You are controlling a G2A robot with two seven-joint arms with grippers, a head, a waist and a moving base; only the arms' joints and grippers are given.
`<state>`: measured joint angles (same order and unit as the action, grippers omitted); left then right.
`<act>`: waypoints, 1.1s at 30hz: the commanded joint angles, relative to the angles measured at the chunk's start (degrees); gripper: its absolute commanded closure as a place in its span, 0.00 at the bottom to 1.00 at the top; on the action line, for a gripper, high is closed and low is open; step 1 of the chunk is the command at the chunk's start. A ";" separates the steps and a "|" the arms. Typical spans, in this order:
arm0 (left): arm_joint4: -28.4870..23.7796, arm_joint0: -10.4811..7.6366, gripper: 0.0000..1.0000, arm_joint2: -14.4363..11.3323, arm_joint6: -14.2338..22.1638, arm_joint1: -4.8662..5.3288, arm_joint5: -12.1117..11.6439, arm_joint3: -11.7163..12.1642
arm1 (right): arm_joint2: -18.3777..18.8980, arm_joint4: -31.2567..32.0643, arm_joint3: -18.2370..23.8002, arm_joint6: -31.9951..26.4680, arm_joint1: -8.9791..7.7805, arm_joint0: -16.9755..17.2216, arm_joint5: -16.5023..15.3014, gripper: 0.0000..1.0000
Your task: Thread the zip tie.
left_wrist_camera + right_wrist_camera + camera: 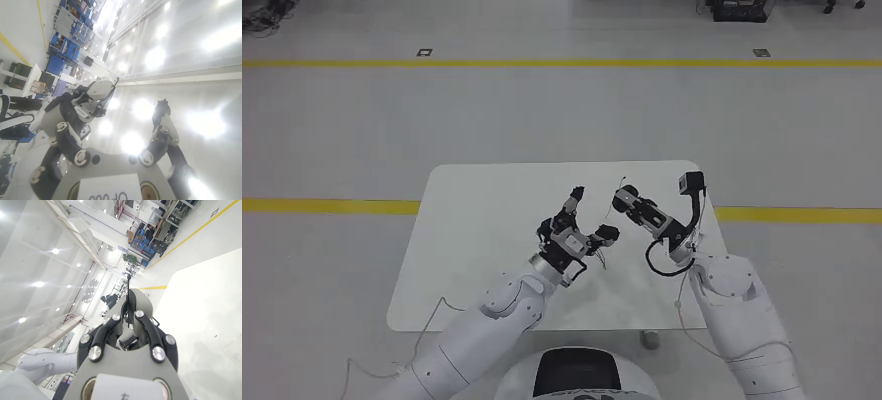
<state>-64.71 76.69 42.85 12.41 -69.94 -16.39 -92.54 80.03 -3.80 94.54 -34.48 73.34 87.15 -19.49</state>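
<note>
A thin black zip tie (pixel 129 291) stands pinched between the pads of my right gripper (pixel 129 306), one end poking out past the fingertips. Over the white table (pixel 492 220), the right gripper (pixel 626 198) is raised with the zip tie (pixel 620 185) sticking up from it. My left gripper (pixel 591 214) is just beside it, held open wide, with nothing between its fingers. In the left wrist view the left gripper (pixel 109 108) is spread, and beyond one dark finger (pixel 162 108) the right gripper (pixel 98 92) holds the zip tie (pixel 113 88).
The table's rounded edge (pixel 174 275) borders open floor with yellow lines (pixel 562 63). A small dark speck (pixel 215 336) lies on the tabletop. Both arms come in from the near side of the table.
</note>
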 commanded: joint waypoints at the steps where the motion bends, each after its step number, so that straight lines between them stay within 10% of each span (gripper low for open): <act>1: 0.11 -0.02 0.00 0.02 0.02 -0.03 -0.19 0.07 | 0.02 0.03 0.03 0.05 0.00 -0.02 0.01 1.00; 12: 0.85 0.53 0.00 0.59 0.79 -0.37 0.51 -0.29 | -0.81 1.67 0.37 2.10 -0.14 0.37 0.08 1.00; 20: 2.31 1.06 0.52 1.21 0.98 -0.80 0.56 0.17 | -0.75 2.46 1.35 2.27 -0.51 0.73 0.01 1.00; 33: 3.25 1.40 0.60 1.82 1.48 -1.53 1.77 0.74 | -0.57 2.23 2.45 2.05 -1.03 1.31 0.01 1.00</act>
<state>-61.61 78.10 44.62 13.89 -71.42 -14.72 -91.88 79.46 -1.60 97.00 -32.41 72.34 88.44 -19.48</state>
